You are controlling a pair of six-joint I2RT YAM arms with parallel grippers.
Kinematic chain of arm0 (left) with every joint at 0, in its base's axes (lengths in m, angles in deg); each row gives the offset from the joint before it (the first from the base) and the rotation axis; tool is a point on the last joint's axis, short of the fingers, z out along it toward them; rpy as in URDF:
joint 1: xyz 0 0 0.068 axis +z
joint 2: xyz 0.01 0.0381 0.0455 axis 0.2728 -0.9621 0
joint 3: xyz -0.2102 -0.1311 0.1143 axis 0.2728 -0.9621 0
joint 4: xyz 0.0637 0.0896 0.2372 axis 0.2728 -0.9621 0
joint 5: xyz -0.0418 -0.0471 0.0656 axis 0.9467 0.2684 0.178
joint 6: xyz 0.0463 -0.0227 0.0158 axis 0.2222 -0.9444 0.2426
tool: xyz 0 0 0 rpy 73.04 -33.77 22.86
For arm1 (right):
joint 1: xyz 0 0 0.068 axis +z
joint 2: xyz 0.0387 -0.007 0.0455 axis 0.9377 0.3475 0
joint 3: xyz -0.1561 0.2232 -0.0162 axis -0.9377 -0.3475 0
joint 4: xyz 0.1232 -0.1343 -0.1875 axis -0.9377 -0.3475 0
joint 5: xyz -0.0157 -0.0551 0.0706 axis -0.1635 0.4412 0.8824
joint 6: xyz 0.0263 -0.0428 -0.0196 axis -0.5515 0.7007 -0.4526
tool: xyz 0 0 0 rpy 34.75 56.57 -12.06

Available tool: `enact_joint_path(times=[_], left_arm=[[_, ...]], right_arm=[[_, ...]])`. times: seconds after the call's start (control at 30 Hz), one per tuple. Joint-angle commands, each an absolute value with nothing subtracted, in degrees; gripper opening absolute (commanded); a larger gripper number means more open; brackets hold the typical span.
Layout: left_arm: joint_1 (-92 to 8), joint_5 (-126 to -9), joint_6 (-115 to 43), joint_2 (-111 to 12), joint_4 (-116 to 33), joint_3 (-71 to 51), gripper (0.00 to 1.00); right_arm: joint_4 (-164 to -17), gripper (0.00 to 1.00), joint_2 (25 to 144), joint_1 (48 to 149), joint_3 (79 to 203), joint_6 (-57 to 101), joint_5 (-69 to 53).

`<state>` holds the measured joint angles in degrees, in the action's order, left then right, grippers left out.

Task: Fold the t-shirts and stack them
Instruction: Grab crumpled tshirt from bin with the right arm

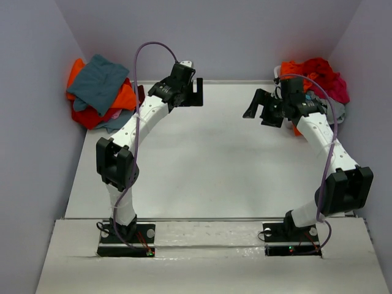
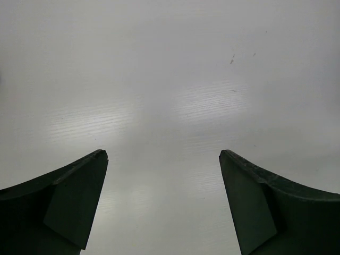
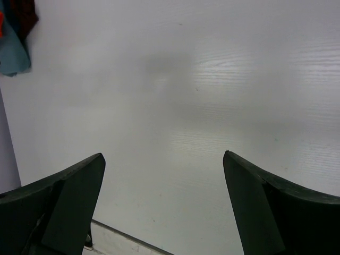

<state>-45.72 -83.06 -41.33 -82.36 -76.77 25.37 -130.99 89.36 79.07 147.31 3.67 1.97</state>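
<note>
The white table [image 1: 202,159] shows no shirt spread over its middle, so no fold has begun; the step in hand looks like fetching a shirt. The t-shirts sit in two heaps at the far corners. The left heap [image 1: 101,92] has a teal-grey shirt [image 1: 101,76] on top of orange and red cloth. The right heap [image 1: 318,79] is a looser tumble of red, magenta, orange and grey. Orange cloth shows in both. I cannot tell for sure which heap is the finished stack, though the flatter top on the left hints at it. The left gripper [image 1: 195,93] hovers over the far edge of the table just right of the left heap, and the right gripper [image 1: 260,113] hovers just left of the right heap. Each has its jaws wide apart and holds nothing, and both wrist views show only tabletop between the fingers. The next move, as I judge it, calls for one arm to turn to a heap and come down on a single loose layer. It would then pinch that layer without catching its neighbours and drag it to the open middle. No brand, label or writing can be read anywhere.
</note>
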Motion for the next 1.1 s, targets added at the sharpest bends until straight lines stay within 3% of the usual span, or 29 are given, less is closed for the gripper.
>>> enact_joint_path(times=[0.0, 0.27, 0.4, 0.6, 1.07], left_arm=[[-45.9, -83.1, -40.5, -80.9, -77.0, 28.3, 0.99], [-45.9, -83.3, -39.5, -80.2, -76.8, 27.5, 0.99], [-45.9, -82.2, -39.7, -79.7, -76.1, 26.6, 0.99], [-45.9, -80.9, -39.8, -79.8, -75.8, 27.0, 0.99], [-45.9, -78.4, -40.1, -82.3, -74.6, 28.3, 0.99]], right_arm=[[-132.6, 0.99, 92.0, 79.2, 156.0, 6.2, -6.6], [-139.4, 1.0, 101.1, 69.5, 171.5, 5.3, -6.7], [-141.1, 1.0, 104.7, 69.0, 177.7, 4.3, -14.6], [-141.1, 1.0, 107.2, 67.8, 181.1, 2.8, -24.0], [-141.2, 1.0, 110.6, 59.6, 181.8, -3.4, -28.1]])
